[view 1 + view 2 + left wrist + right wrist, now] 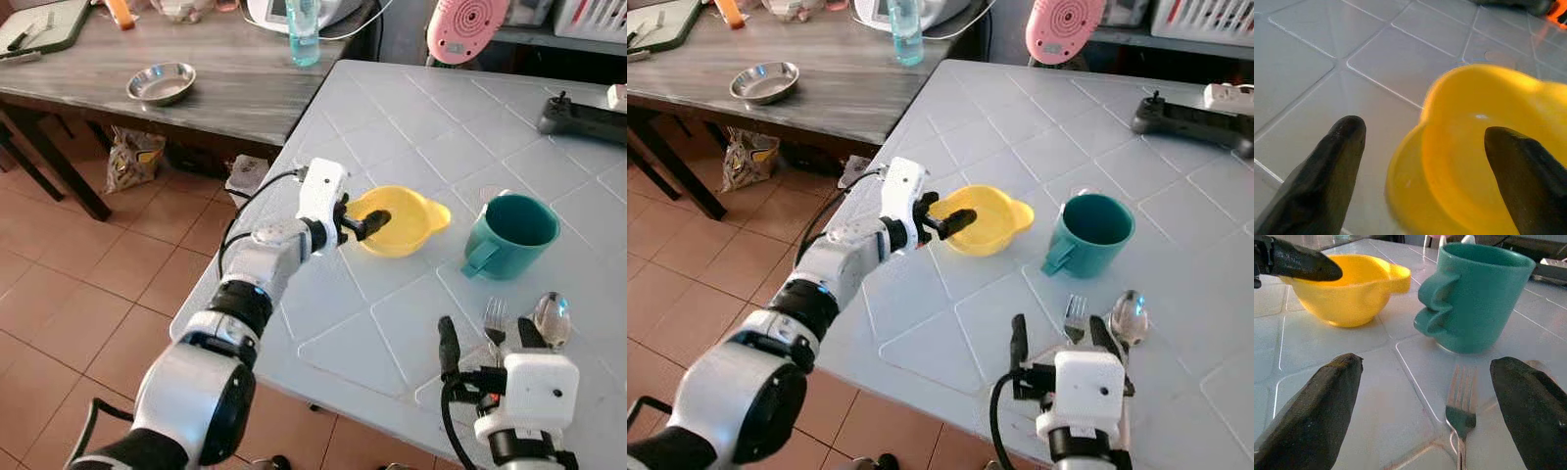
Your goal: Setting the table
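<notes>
left eye view: one yellow plastic bowl (404, 223), smooth and glossy with a small tab handle at its 3 o'clock side, sits on a pale grey table (411, 323) embossed with a raised diamond-tile pattern. at the bowl's 9 o'clock rim, the left gripper (364, 223) straddles the wall, fingers parted with one inside and one outside, not pressed onto it. just beside the bowl at 3 o'clock stands one teal ceramic mug (510, 235), handle pointing toward 7 o'clock. at the mug's 6 o'clock lie one metal fork (496, 320) and one shiny spoon (552, 318), side by side. the right gripper (487, 345) hovers over the fork handle, fingers spread wide, holding nothing. on the dark wooden table (235, 78) at 11 o'clock rests one round steel dish (161, 82).
</notes>
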